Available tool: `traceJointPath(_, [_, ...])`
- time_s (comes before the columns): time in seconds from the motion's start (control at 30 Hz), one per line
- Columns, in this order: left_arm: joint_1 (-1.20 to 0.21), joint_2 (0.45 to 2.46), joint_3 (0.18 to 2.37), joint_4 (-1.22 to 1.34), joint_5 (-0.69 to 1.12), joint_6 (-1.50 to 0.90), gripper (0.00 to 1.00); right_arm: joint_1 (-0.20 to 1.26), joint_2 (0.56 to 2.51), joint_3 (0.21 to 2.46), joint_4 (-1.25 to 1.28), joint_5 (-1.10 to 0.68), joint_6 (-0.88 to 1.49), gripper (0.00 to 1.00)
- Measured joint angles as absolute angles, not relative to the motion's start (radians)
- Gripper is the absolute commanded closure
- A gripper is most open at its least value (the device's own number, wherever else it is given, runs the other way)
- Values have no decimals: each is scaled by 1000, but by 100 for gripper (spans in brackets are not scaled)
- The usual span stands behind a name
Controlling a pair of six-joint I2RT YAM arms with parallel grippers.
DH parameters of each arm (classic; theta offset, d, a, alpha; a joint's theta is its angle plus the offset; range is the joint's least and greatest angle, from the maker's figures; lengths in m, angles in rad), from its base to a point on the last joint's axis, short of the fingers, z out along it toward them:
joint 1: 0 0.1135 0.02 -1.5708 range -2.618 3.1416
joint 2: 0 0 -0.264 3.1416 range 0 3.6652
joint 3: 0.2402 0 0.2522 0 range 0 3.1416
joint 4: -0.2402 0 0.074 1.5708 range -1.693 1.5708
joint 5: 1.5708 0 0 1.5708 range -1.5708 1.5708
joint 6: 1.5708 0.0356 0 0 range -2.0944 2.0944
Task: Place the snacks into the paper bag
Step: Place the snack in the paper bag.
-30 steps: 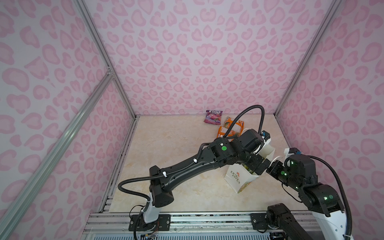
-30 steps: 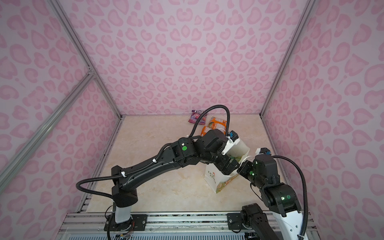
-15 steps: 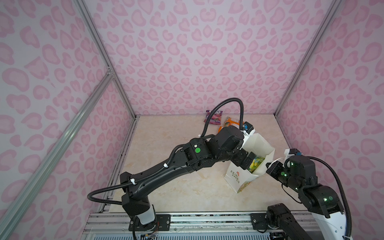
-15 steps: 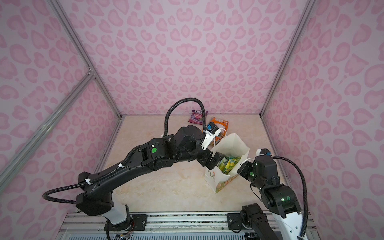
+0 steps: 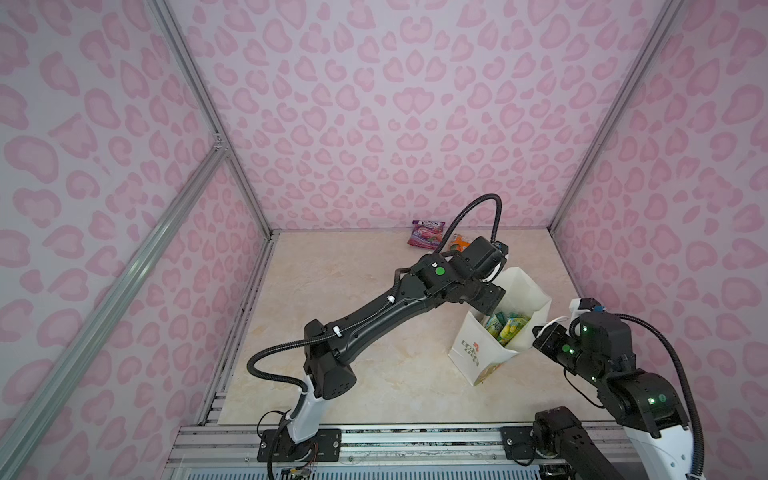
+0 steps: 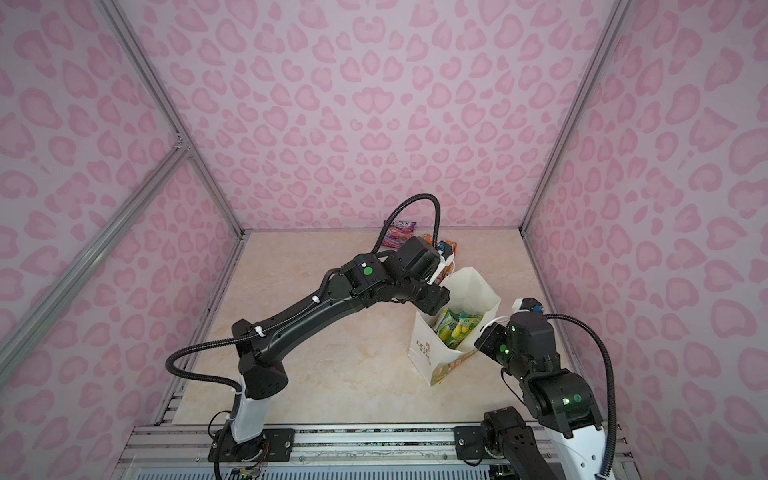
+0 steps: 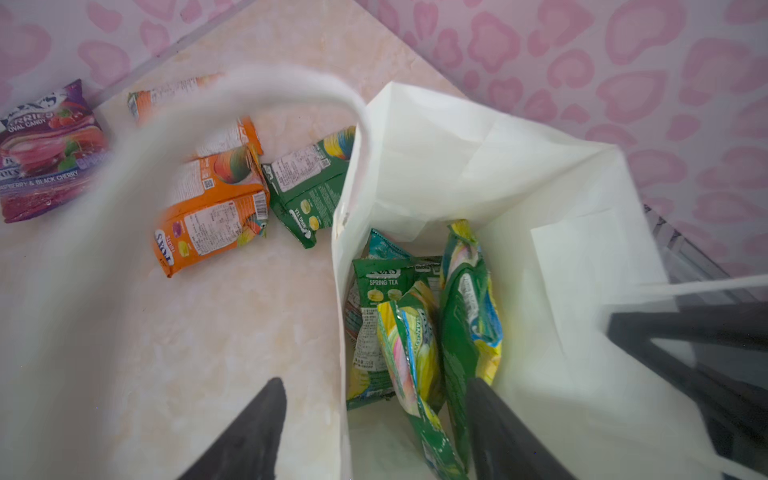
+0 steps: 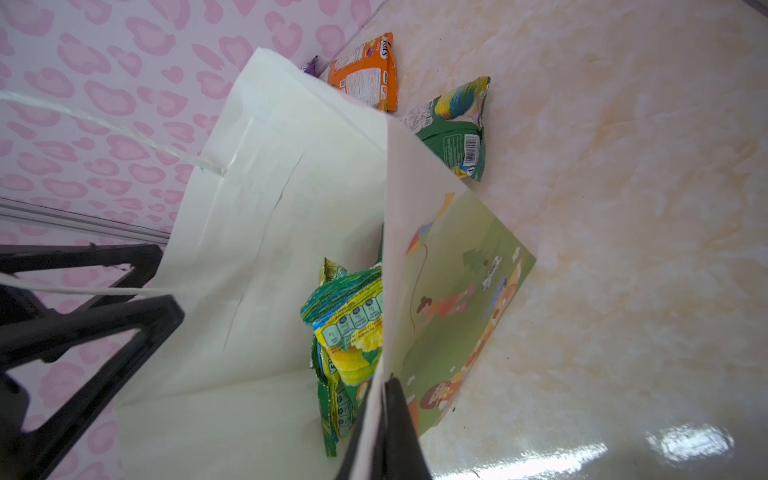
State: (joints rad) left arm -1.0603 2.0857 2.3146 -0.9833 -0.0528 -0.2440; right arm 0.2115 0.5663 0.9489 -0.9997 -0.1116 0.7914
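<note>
Tall white paper bag [image 5: 525,291] held several crinkly plastic packets [image 7: 415,332]; four loose packets [image 7: 212,216] lay outside. Left hand [image 7: 374,386] gaped; right hand [image 8: 384,390] clamped its rim.

Bright, even light; blurry wrist foregrounds.

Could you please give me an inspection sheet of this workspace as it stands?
Surface: glossy beige marbled tabletop.
Job's things: paper bag upright and open; yellow-green packets, Spring Tea packet and teal packet inside; purple packet, orange packets and green packet outside on the tabletop.
Clutter: nothing seen.
Grippers: left gripper open, astride the bag's rim, holding nothing; right gripper shut on the bag's edge.
Cables: black conduits loop over both arms.
Surroundings: pink-patterned walls, aluminium frame.
</note>
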Motion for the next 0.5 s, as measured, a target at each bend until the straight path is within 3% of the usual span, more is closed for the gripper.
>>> traceJointPath(0.1, [-1054, 2123, 2341, -1006, -65, -251, 62, 212, 566, 949, -1000, -109, 790, 100])
traceJointPath(0.17, [-1048, 2136, 2349, -1013, -68, -253, 83, 212, 566, 949, -1000, -109, 789, 100])
traceJointPath(0.23, [-1046, 2146, 2351, -1020, -67, -255, 96, 212, 568, 949, -1000, -109, 787, 100])
traceJointPath(0.5, [-1040, 2106, 2351, -1053, -54, -270, 96, 212, 669, 1021, -993, -130, 757, 100])
